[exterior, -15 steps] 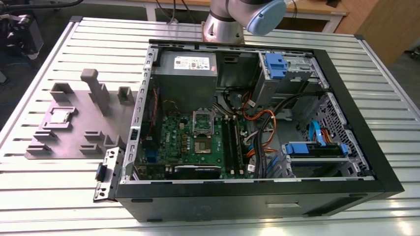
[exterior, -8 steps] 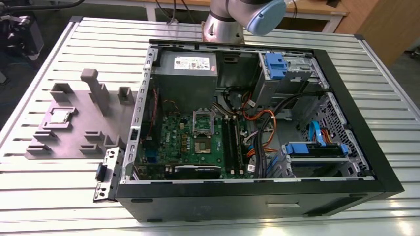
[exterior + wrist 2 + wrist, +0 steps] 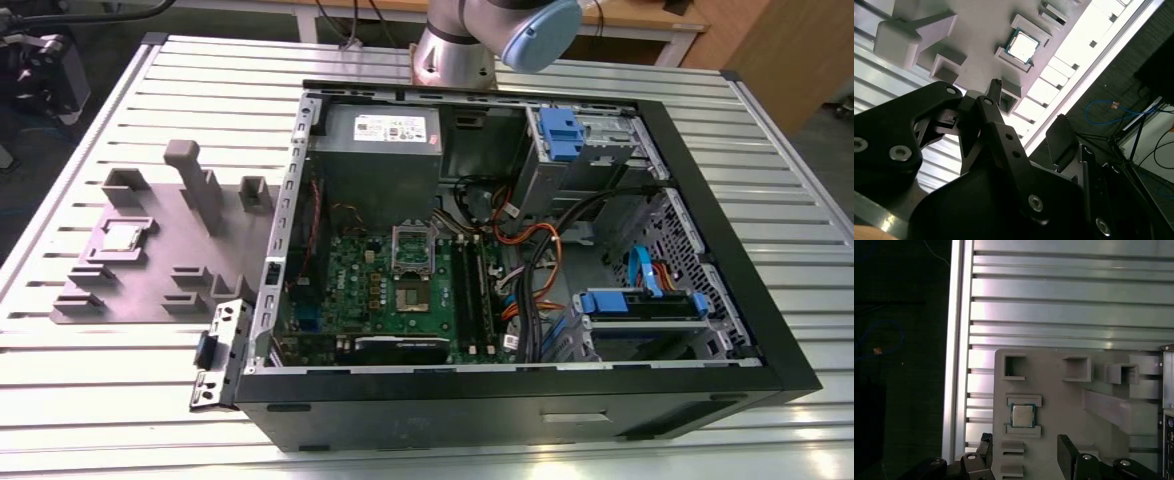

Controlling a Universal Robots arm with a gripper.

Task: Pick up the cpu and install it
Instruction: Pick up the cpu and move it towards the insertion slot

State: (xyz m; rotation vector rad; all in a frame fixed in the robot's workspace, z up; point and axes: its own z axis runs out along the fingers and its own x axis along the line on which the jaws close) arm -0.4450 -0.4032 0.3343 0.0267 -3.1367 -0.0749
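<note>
On ribbed silver aluminium table (image 3: 107, 400): grey plastic holder plate (image 3: 134, 295), small square silvery cpu (image 3: 123, 235) (image 3: 1023, 415) (image 3: 1022, 46) seated in its pocket, beside open black computer case (image 3: 534, 410). Over the plate, black two-fingered hand (image 3: 1025, 440) (image 3: 1028, 100) spread wide, empty. Beyond table edge, dark floor (image 3: 904, 340).

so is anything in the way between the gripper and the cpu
Nothing visible is. The cpu lies uncovered in its slot on the grey holder plate, and the open gripper hangs over that plate, only air between them.
</note>
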